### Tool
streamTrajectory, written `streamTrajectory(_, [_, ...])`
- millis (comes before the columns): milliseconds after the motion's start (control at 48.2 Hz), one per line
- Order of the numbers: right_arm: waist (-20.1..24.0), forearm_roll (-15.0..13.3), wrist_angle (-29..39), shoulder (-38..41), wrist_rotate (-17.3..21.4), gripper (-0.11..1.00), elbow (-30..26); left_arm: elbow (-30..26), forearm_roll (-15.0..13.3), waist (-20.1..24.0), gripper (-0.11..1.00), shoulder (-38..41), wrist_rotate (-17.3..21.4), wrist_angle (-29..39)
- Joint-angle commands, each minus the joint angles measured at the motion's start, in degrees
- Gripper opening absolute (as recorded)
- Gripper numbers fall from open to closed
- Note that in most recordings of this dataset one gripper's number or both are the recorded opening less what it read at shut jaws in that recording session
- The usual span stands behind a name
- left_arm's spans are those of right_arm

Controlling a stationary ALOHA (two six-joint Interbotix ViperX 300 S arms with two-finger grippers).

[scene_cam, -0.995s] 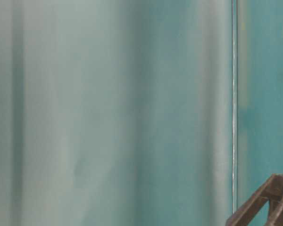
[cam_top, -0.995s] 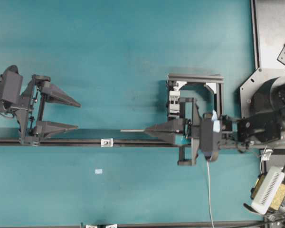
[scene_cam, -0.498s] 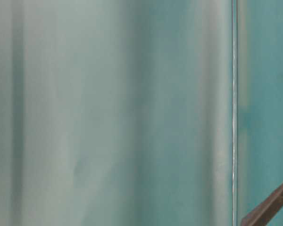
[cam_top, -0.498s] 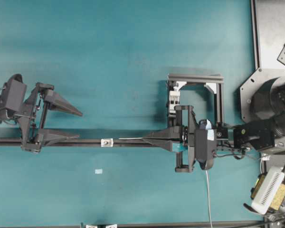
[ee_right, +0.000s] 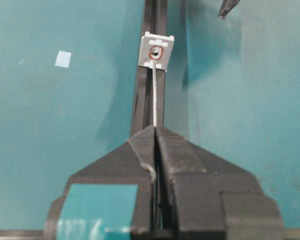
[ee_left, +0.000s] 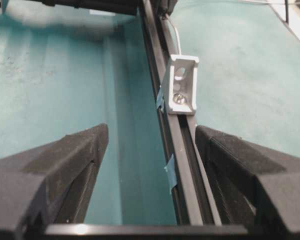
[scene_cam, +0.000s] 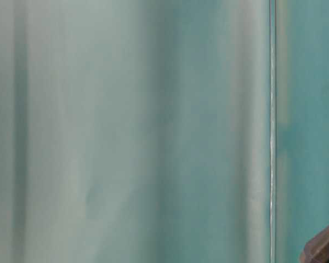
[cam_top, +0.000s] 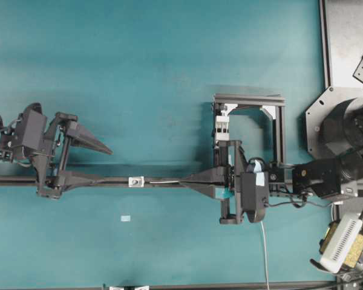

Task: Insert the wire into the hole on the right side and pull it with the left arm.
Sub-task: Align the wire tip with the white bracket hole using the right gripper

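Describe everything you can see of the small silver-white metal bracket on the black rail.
The small silver-white metal bracket is an angled piece sitting on the long black rail over the teal surface. Its upright face carries a small dark hole ringed in red; its base is fixed with a shiny screw. The thin pale wire, pinched in the shut right claw, points straight at that hole, its tip at the opening. The open left claw waits on the other side, not touching it.

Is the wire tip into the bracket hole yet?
At the hole, cannot tell if through: wire runs from the shut right gripper to it.
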Motion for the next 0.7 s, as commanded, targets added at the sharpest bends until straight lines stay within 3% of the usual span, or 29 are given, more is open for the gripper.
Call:
streamTrajectory(0, [0.4,0.1,-1.0,-0.4,0.2,0.02,-0.7,-0.8,-0.1,-0.4,0.92,-0.7,0.1,-0.5])
streamTrajectory(684, [0.6,0.1,-4.0,2.1,0.4,0.02,-1.1,-1.7,-0.1,-1.8,0.92,-0.6,0.1,-0.2])
